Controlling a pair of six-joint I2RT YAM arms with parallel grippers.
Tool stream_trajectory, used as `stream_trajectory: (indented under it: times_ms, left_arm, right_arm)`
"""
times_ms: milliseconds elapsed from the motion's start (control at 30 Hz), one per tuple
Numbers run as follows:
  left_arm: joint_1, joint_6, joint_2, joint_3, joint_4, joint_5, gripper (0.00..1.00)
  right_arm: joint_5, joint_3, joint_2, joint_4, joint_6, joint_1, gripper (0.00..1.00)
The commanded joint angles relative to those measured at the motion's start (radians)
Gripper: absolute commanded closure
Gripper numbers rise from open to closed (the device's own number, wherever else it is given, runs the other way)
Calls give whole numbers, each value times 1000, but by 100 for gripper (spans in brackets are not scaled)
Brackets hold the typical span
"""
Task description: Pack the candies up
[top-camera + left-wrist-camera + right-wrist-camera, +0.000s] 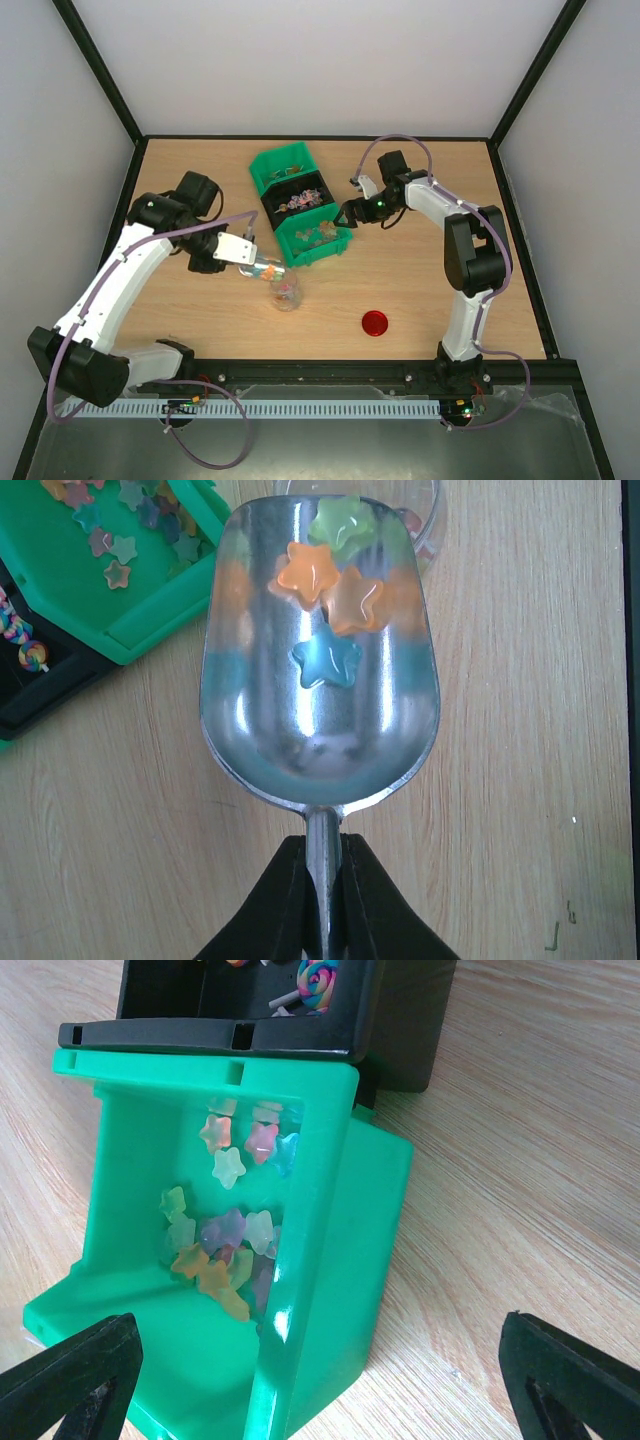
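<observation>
The left gripper (322, 852) is clamped narrow on the thin handle of a metal scoop (320, 720); the bowl reaches straight ahead of the fingers; in it lie four star candies (326, 658), a blue one nearest the handle, two orange beyond it, a green one at the far lip; that lip sits over the rim of a clear jar (428, 520), which in the top view already has a few candies in it; ahead and to the left of the scoop lies a green bin (150, 620) with more stars. The right gripper (320, 1335) stands wide, holding nothing; the same green bin lies between and just ahead of its fingers (70, 1385), a heap of stars inside; whether they touch it I cannot tell; beyond it is a black bin (250, 1032) with lollipops; a red lid (375, 323) lies well apart on the table (450, 300).
</observation>
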Motion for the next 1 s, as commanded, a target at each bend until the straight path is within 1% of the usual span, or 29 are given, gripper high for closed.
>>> stream_trajectory:
  times_ms: [0, 700, 833, 967]
  left_arm:
    - [-13, -3, -5, 35, -11, -16, 98]
    - [-35, 8, -29, 25, -8, -59, 98]
    - [-31, -35, -29, 32, 23, -48, 98]
    - [-9, -107, -4, 61, 68, -4, 98]
  right_arm:
    - [-13, -8, -18, -20, -17, -2, 1]
    - [-20, -10, -17, -19, -9, -1, 1]
    - [-25, -8, -16, -18, -3, -2, 1]
    - [-30, -5, -13, -16, 4, -1, 1]
